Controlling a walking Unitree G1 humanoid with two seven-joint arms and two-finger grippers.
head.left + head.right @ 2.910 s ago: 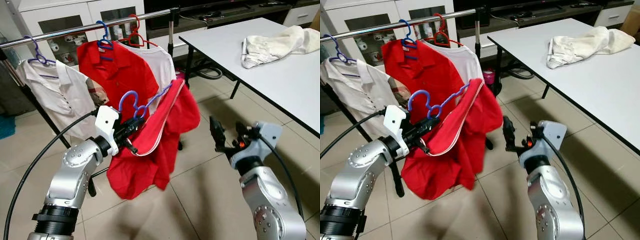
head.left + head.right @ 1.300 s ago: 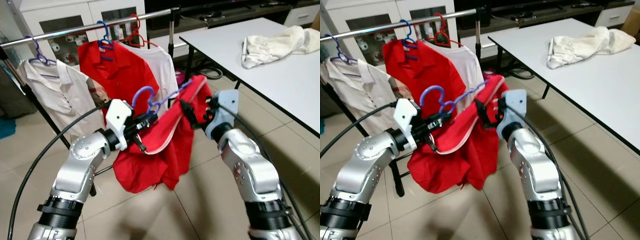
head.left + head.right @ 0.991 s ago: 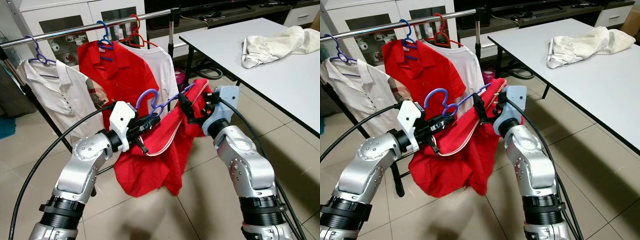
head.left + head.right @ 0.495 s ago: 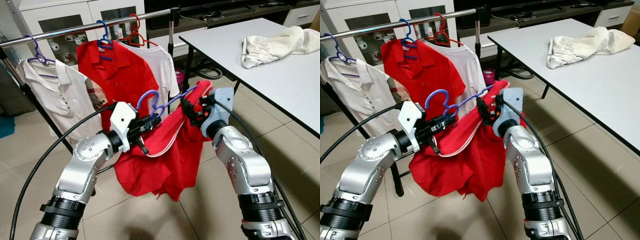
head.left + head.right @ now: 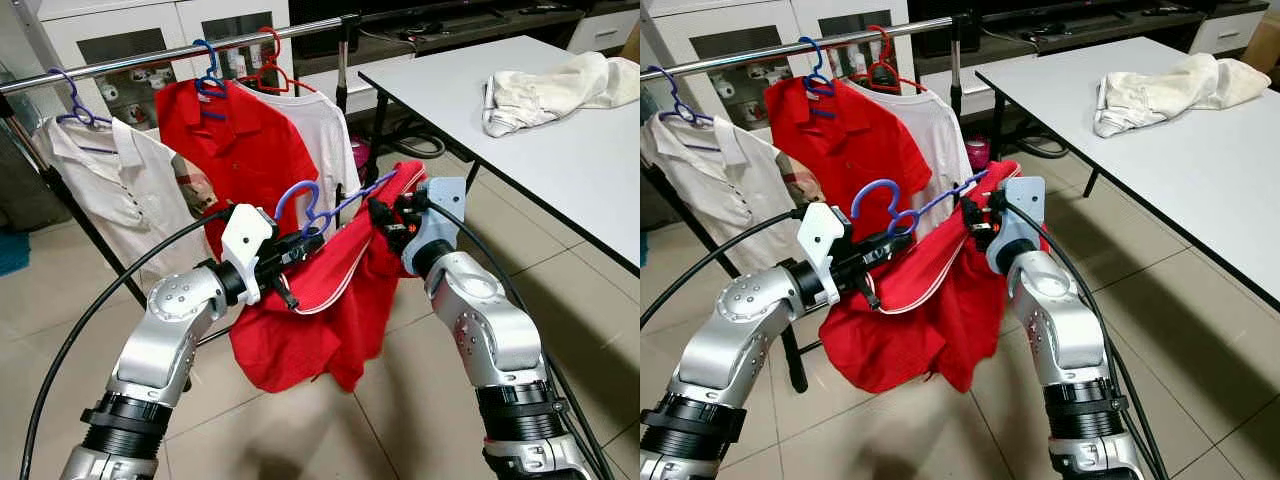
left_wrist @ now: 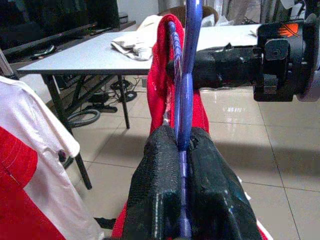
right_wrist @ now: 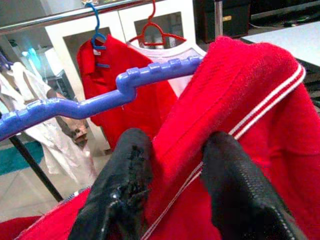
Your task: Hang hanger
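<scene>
A blue plastic hanger (image 5: 300, 200) carries a red shirt with white trim (image 5: 300, 340) that hangs off its far arm. My left gripper (image 5: 288, 252) is shut on the hanger's stem just below the hook, and in the left wrist view the black fingers (image 6: 160, 170) squeeze the blue bar (image 6: 186, 75). My right gripper (image 5: 384, 214) is at the shirt's shoulder by the end of the hanger arm (image 7: 125, 92). Its two fingers (image 7: 125, 165) stand open on either side of a fold of the red fabric (image 7: 240, 90). The metal clothes rail (image 5: 180, 52) runs above and behind.
On the rail hang a white polo (image 5: 120, 190), a red shirt (image 5: 240, 140) and a white tee (image 5: 325, 130), each on its own hanger. A white table (image 5: 560, 160) with a crumpled cream cloth (image 5: 550, 85) stands to the right. The floor is tiled.
My right gripper came in from the right to the shirt's shoulder and has stayed there for the last second. The left gripper moved the hanger slightly to the right.
</scene>
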